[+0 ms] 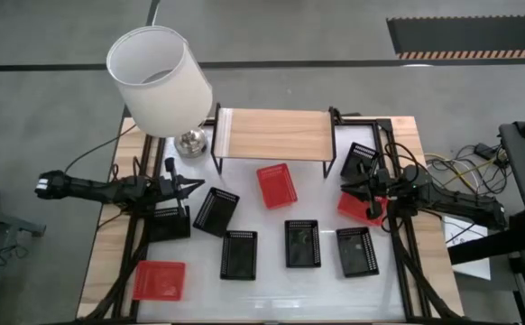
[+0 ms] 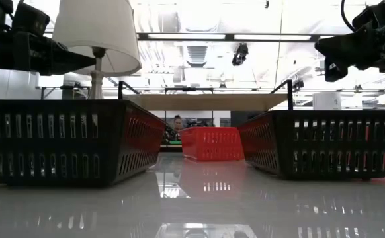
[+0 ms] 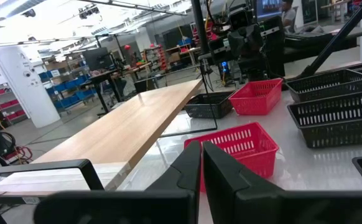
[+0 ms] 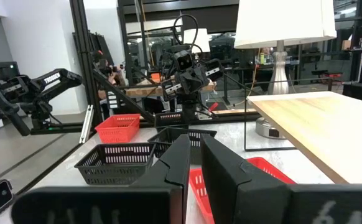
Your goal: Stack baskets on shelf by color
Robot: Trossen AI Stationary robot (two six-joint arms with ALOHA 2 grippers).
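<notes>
Left gripper at table's left side, fingers pressed together, holding nothing. Right gripper closed above red basket just off shelf's right end. Shelf top bare. Second red basket before shelf front edge; third at near-left corner. Black baskets in near row.
</notes>
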